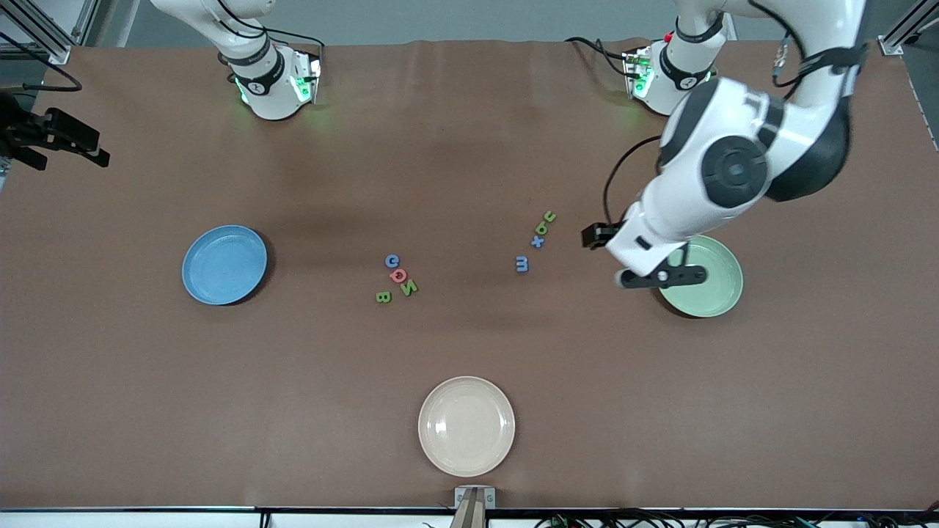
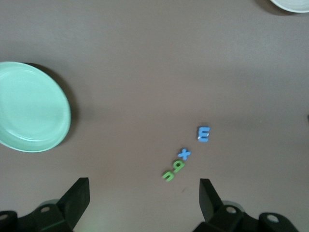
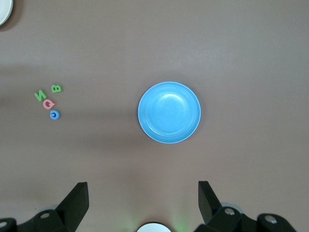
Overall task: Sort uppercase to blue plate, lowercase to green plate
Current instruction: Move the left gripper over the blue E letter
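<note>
**Front view: 8 tiny letters down flat, both grippers wide and empty**

Front view gives us the round medium-blue plate [image 1: 224, 265] toward the right arm's end of the brown worktop [image 1: 469, 352] and the round pale mint-green plate [image 1: 708, 282] toward the left arm's end. Between them sit 2 clusters, well apart. The capitals: blue G [image 1: 392, 260], pinkish-red Q [image 1: 398, 276], green N [image 1: 409, 287], green B [image 1: 383, 297]. The small letters: blue m [image 1: 521, 264], blue x [image 1: 538, 240] and 2 green rounded pieces [image 1: 547, 218], nearly touching in a row.

My read: these pieces look thin, light and stiff, lying flat, so a pinch across the outer edges is the place to take hold. Crowded neighbours could get nudged; the m and the B look the freest.

Left gripper [image 2: 144, 193] hangs over the edge of the green plate, arm folded low, fingers spread, nothing held. Right gripper [image 3: 143, 195] waits high out to the side of its own base, fingers spread too, looking down on the blue plate. An empty round cream plate [image 1: 466, 425] sits nearest the camera.
</note>
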Robot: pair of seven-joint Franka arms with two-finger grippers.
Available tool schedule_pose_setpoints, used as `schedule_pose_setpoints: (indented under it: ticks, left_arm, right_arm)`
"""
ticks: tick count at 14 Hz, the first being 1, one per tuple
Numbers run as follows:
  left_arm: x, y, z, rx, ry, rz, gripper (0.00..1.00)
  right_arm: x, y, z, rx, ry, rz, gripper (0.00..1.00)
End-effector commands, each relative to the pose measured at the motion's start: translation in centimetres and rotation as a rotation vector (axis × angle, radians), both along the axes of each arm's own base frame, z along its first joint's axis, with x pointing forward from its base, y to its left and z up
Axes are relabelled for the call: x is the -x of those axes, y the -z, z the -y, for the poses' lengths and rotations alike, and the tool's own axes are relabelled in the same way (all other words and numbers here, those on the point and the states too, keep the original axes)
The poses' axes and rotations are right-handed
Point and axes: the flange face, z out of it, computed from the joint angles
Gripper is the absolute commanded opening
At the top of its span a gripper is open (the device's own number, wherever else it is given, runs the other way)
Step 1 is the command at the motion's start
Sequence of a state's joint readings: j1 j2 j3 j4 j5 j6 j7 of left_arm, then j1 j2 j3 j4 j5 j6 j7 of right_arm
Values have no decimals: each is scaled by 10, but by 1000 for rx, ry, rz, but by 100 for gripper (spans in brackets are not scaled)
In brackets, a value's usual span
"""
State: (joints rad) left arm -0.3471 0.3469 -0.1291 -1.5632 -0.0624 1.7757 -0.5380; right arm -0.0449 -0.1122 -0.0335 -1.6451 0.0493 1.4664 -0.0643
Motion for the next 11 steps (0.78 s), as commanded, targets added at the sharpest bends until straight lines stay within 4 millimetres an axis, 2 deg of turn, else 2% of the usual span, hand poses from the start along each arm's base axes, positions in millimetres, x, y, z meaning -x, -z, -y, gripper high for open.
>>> schedule_pose_setpoints:
  ticks: [1, 5, 9, 11]
  left_arm:
    - [1, 38, 39, -45, -39, 51, 100]
    - [10, 108, 84, -117, -53, 82, 100]
    - [28, 158, 110, -131, -13, 57, 100]
    - [36, 182, 117, -113, -2, 71, 100]
  right_arm:
    - [11, -3, -4, -7, 38, 3, 100]
    - [13, -2, -11, 29, 15, 16, 100]
    - [13, -2, -9, 37, 17, 17, 100]
    - [12, -3, -7, 51, 15, 25, 100]
